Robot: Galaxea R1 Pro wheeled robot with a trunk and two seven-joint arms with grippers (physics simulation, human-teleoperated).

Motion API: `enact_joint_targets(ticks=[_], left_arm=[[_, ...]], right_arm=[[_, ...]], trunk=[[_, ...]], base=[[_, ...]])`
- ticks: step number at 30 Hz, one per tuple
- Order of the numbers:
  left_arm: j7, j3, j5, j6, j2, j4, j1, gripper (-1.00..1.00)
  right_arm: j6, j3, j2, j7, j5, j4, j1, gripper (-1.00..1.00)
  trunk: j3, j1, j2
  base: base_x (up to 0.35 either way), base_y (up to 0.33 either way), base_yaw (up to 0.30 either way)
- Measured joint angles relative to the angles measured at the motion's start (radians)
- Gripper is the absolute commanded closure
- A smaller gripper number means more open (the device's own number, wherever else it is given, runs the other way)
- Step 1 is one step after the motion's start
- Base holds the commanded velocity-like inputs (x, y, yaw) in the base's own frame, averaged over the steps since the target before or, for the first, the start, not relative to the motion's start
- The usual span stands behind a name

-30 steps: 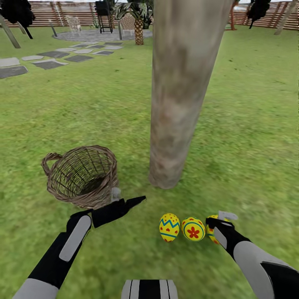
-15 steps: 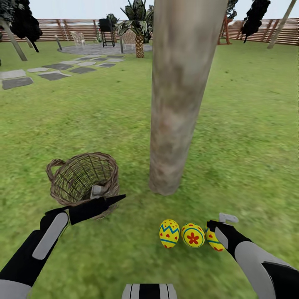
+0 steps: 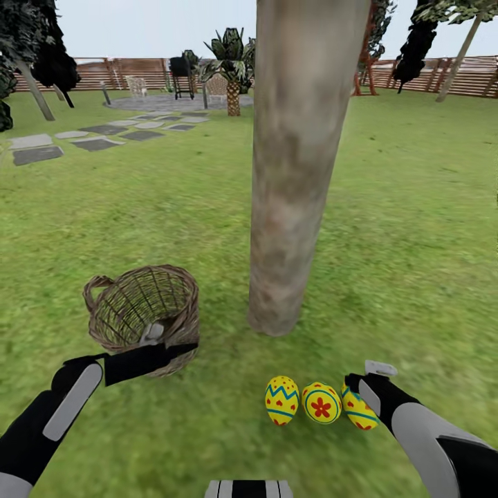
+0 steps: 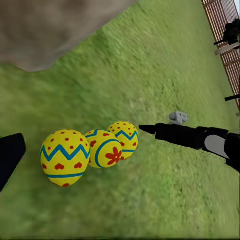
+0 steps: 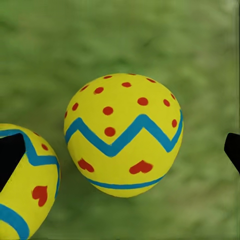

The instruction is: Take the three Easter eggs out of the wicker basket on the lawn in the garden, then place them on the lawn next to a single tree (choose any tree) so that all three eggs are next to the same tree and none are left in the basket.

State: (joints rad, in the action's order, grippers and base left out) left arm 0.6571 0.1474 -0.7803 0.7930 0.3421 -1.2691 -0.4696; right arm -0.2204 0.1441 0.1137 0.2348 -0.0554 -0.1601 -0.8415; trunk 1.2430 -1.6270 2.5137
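- Head view, left to right: the basket (image 3: 143, 318) stands on the lawn (image 3: 415, 228) with nothing visible inside, the left gripper (image 3: 181, 350) at its near rim; the tree (image 3: 297, 166) rises mid-frame; three eggs lie in a row on the grass just before its foot — the zigzag egg (image 3: 281, 400), the flower egg (image 3: 321, 402) and the third egg (image 3: 360, 409), the last beside the right gripper (image 3: 361, 380).
- Left gripper: how far its jaws stand apart cannot be told from here; nothing appears held.
- Right wrist view: the third egg (image 5: 124, 135) sits on grass between dark fingertips (image 5: 11, 155) spread well clear of it, so the right gripper is wide open and empty.
- Handling, as a judgement: the eggs look smooth, rigid, light and apt to roll; a hold across the widest middle would be safest.
- Left wrist view shows the row from the side, the eggs (image 4: 90, 150) touching or nearly so and the right gripper's (image 4: 150, 130) tip just short of them, which the head view partly hides.
- The task looks barely begun.
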Motion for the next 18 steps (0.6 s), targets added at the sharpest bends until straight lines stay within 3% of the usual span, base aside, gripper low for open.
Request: enact_joint_targets(ticks=[7, 12, 18], left_arm=[[0.001, 0.000, 0.039, -0.001, 0.003, 0.075, 0.012, -1.00], [0.005, 0.000, 0.085, -0.001, 0.007, 0.112, 0.033, -1.00], [0.004, 0.008, 0.093, -0.002, 0.007, 0.115, 0.059, -1.00]], right_arm=[[-0.001, 0.000, 0.000, 0.000, 0.001, 0.001, 0.014, -1.00], [0.000, 0.000, 0.000, 0.000, 0.003, 0.002, 0.038, -1.00], [0.003, 0.000, -0.001, 0.000, 0.006, 0.002, 0.059, -1.00]], trunk=[[-0.035, 0.003, -0.002], [-0.055, 0.005, -0.003], [-0.079, 0.008, -0.004]], base=[[0.000, 0.000, 0.000], [0.000, 0.000, 0.000], [0.000, 0.000, 0.000]])
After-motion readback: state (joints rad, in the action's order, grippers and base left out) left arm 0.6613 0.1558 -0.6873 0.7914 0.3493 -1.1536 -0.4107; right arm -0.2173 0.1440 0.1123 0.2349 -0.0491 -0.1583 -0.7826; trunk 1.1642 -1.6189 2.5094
